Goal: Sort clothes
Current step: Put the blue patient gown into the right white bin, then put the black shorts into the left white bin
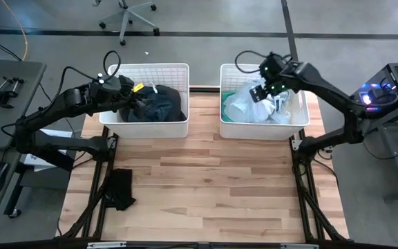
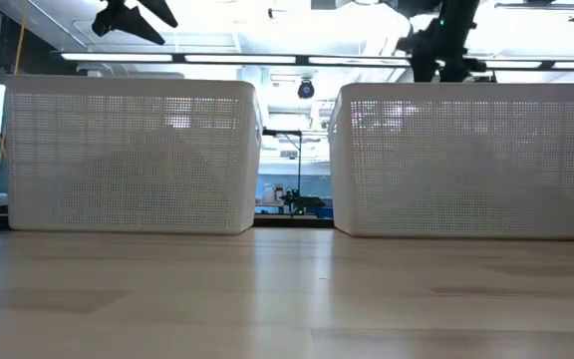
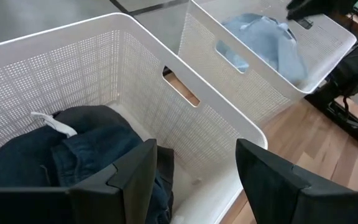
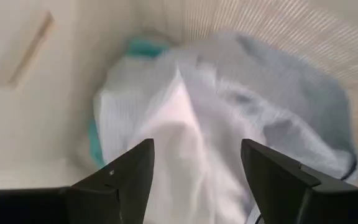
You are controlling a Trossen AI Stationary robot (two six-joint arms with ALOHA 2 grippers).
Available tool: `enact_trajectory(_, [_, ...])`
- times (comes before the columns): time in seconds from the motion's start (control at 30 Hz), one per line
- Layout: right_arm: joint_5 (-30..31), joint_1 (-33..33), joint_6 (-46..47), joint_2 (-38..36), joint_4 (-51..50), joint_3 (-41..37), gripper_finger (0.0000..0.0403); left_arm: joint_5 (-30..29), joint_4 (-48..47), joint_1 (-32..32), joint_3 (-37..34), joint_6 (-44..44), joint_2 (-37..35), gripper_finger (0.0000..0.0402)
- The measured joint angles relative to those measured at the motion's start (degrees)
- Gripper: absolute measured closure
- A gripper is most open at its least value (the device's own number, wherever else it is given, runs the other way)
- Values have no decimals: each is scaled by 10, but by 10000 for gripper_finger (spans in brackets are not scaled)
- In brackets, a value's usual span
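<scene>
Dark clothes [image 1: 154, 104] lie piled in the left white basket [image 1: 178, 69]; a white cord [image 3: 51, 121] lies on top of them. Pale blue, white and teal clothes [image 1: 254, 107] fill the right white basket [image 1: 226, 128]. One black garment [image 1: 119, 188] lies flat on the table near its left edge. My left gripper [image 1: 138, 97] hangs open and empty over the dark pile [image 3: 61, 149]. My right gripper [image 1: 262, 92] hangs open and empty over the pale pile [image 4: 229, 124], its fingers pointing down into the basket.
The two baskets stand side by side at the table's far edge, with a narrow gap [image 1: 204, 104] between them. The wooden tabletop [image 1: 206, 187] stretches in front of them. In the low view both baskets' slatted walls [image 2: 133, 155] hide what is inside.
</scene>
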Motion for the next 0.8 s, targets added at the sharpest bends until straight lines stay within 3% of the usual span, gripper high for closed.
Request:
enact_trajectory(0.23, [72,40,-11,-10,40,5,172,20,0,0,0,-1,0,195])
enact_trajectory(0.33, [109,64,1,-10,90,-45,172,25,0,0,0,-1,0,195])
enact_trajectory(0.5, [109,104,36,-9,195,-162,173,35,0,0,0,-13,0,195])
enact_trajectory(0.6, [123,127,75,-16,223,-187,178,35,0,0,0,-16,0,195])
enact_trajectory(0.8, [241,191,118,-77,257,-159,197,35,0,-10,0,-26,0,195])
